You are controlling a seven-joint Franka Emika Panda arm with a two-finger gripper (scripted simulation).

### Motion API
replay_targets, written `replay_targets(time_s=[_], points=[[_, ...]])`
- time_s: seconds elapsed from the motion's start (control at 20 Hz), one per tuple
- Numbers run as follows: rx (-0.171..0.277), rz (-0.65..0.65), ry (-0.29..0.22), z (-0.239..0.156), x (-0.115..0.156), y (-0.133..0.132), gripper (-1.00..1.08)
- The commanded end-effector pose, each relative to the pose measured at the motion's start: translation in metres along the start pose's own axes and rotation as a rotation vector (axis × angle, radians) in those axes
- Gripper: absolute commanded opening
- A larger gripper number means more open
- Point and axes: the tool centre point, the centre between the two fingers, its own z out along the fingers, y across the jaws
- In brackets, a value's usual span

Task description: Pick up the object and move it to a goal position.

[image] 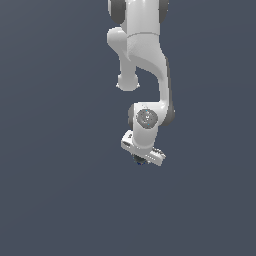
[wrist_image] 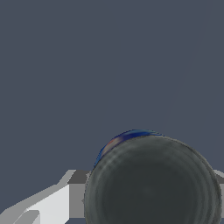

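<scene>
One can (wrist_image: pixel 151 181) between pincer (wrist_image: pixel 148 197) fingers

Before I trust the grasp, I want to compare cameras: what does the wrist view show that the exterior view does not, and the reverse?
Only the wrist view shows the can up close: its dark round top sits low in the frame, a blue label edge peeks behind, and grey fingers sit beside it. Only the exterior view shows the whole white arm reaching down. Both show the gripper with the can at it; outside, the can is just a dark sliver.
</scene>
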Motion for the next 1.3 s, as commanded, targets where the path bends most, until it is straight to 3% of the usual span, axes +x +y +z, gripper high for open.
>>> replay_targets(time_s=[0.0, 0.5, 1.25], points=[[0.001, 0.000, 0.001, -0.007, -0.002, 0.000, -1.00], [0.002, 0.000, 0.001, -0.060, -0.022, 0.004, -1.00], [0.001, 0.001, 0.001, -0.202, -0.075, 0.015, -1.00]])
